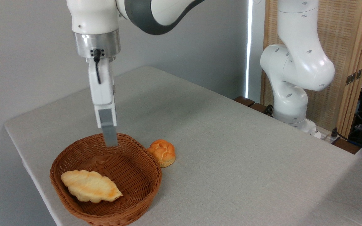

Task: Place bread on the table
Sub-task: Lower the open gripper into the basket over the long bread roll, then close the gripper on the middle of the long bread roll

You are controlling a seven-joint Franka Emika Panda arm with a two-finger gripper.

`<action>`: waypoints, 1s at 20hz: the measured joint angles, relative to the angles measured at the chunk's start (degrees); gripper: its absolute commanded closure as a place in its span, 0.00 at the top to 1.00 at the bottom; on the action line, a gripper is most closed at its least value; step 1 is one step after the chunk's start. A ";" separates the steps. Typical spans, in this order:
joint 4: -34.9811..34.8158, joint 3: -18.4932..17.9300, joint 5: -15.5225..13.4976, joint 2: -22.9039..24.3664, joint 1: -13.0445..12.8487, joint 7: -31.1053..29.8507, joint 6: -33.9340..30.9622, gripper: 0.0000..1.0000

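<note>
The bread [90, 185], a long leaf-shaped pale yellow loaf with golden patches, lies inside the brown wicker basket [130, 175] against its near-left wall. My gripper [109, 142] hangs above the basket's far rim, well behind and above the loaf, not touching it. It is seen edge-on, so only one grey finger shows and nothing is visibly held. The table [231, 150] is covered in light grey-beige cloth.
A small round orange-brown bun [162, 152] sits on the cloth right beside the basket's right rim. The arm's white base [291, 103] stands at the table's far right edge. Cables lie at the far right.
</note>
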State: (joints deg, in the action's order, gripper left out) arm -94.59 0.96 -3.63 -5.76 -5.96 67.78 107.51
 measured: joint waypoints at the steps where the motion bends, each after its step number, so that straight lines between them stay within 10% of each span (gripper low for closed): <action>1: -0.10 0.00 0.00 -0.47 0.07 2.56 1.12 1.00; 20: -5.71 0.46 3.54 -11.67 0.17 12.59 23.70 1.00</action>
State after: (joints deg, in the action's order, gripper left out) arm -100.30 1.42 -0.09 -17.43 -5.80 80.37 131.21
